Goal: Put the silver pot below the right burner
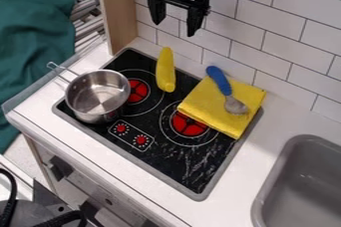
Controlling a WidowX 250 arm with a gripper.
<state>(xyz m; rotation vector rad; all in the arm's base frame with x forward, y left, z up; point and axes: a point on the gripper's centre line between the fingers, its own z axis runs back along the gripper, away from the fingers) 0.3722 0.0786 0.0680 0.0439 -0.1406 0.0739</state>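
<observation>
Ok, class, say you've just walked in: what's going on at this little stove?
Nothing is being handled right now: the robot's open, empty gripper hangs above the back of the stove. The silver pot it is meant to place sits at the stove's left side, not yet below the right burner. A folded yellow cloth partly covers that burner, with a blue-handled spoon on it.
</observation>
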